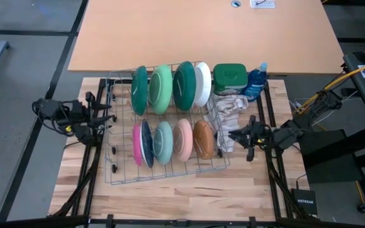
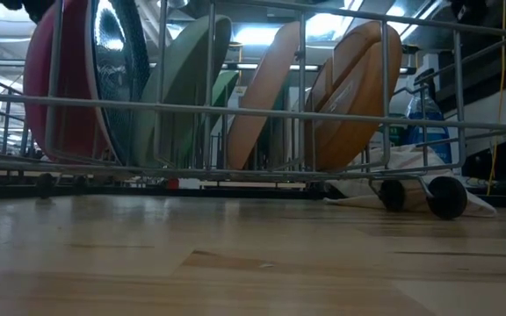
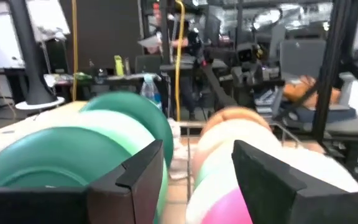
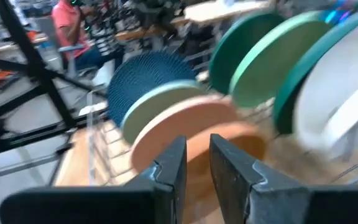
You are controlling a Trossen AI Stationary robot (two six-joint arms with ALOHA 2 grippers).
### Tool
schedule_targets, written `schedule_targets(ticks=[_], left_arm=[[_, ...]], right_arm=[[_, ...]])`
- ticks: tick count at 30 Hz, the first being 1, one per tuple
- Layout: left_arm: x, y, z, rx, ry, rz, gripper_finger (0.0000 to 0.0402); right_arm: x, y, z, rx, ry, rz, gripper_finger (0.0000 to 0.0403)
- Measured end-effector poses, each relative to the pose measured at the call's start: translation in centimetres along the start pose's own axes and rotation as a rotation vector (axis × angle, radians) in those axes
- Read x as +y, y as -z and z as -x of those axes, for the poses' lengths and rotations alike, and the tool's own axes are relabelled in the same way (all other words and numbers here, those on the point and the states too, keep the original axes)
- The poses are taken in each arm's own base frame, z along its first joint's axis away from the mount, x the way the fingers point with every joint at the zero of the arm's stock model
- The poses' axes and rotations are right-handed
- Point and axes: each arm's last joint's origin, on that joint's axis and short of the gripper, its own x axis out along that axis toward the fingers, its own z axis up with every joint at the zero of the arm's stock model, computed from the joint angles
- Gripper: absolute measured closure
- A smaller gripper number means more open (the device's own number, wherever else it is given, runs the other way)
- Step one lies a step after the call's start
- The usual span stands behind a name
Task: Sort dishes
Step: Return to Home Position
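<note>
A wire dish rack (image 1: 116, 174) holds the dishes upright on edge between its wires. The far row has a dark green plate (image 1: 139, 90), a light green one (image 1: 161, 88), another dark green one (image 1: 184, 85) and a white one (image 1: 202, 83). The near row has pink (image 1: 136, 144), navy (image 1: 146, 143), pale teal (image 1: 163, 141), peach (image 1: 183, 139) and brown (image 1: 203, 139) plates. My left gripper (image 1: 109, 117) (image 3: 197, 162) stands open beside the rack's left end, holding nothing. My right gripper (image 1: 232, 135) (image 4: 197, 158) is off the rack's right end, open by a narrow gap and also holding nothing.
A green lidded tub (image 1: 229, 76) and a blue bottle (image 1: 256, 82) stand at the rack's far right. A beige-and-white cloth (image 1: 227, 111) lies between them and my right gripper. A tan tabletop (image 1: 201, 31) lies beyond, and bare wood (image 1: 170, 196) lies in front of the rack.
</note>
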Motion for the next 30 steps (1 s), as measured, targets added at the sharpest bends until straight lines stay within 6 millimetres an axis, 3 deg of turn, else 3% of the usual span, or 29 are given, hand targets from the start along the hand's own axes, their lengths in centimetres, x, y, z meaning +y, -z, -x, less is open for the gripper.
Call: schedule_targets(ticks=[5,12,19,24,30], left_arm=[[-0.3,0.5,-0.3,0.012,0.001,-0.015,0.0218],[-0.6,0.7,-0.4,0.009,0.059,-0.016,0.0218],[-2.3,3.6,-1.8,0.029,0.09,-0.052,0.0218],[-3.3,6.0,-2.9,0.036,0.052,-0.067,0.0218],[-3.4,8.1,-3.5,0.082,-0.068,-0.072,0.0218]], right_arm=[[-0.1,1.9,-0.2,0.066,-0.081,-0.093,0.0329],[-1.2,6.8,-1.0,0.024,-0.102,-0.193,0.0329],[-3.0,10.8,-0.9,-0.04,-0.13,-0.251,0.0329],[-4.6,11.9,-1.2,-0.098,-0.073,-0.289,0.0329],[-6.5,11.1,-2.5,-0.147,0.0,-0.287,0.0329]])
